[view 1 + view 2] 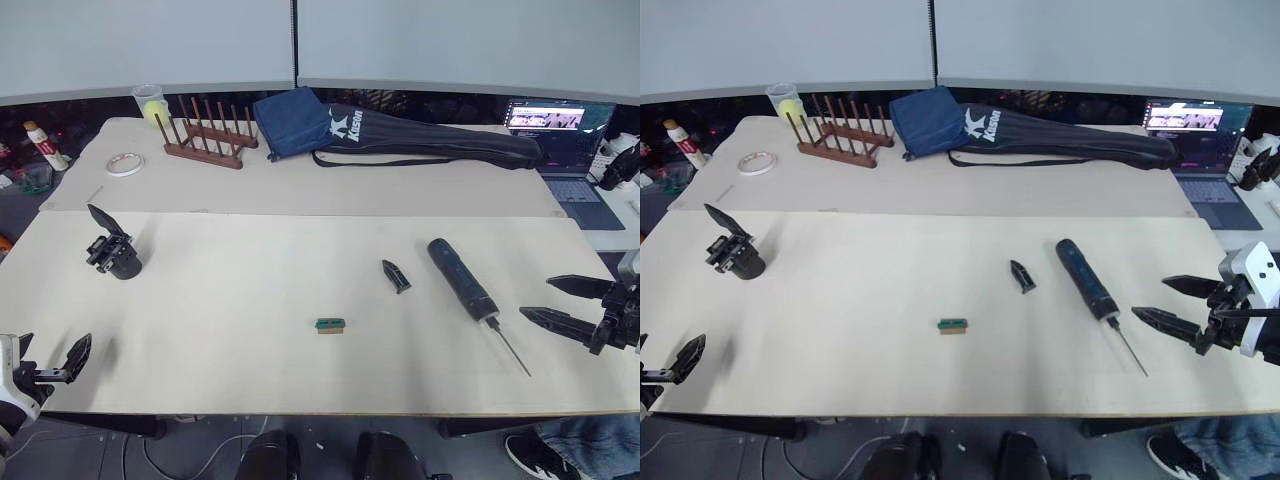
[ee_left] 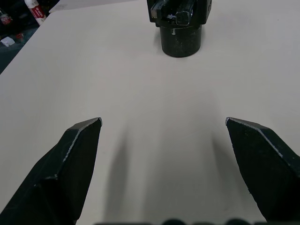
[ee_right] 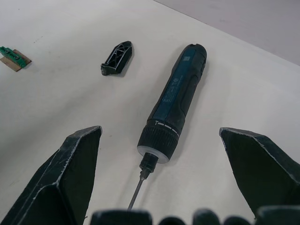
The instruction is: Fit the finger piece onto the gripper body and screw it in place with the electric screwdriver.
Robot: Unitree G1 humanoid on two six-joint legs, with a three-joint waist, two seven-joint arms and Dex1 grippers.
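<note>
Approaching stage: both grippers spread, empty. Right gripper (image 3: pixel 159 178) should probably straddle electric screwdriver (image 3: pixel 176 101) handle mid-length; finger piece (image 3: pixel 117 57) untouched, near gripper-body (image 1: pixel 113 250) side unclear.

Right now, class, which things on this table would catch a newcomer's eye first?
The electric screwdriver lies right of centre, its bit toward the open right claw. The small finger piece lies just left of it. The gripper body stands far left, beyond the open left claw.
</note>
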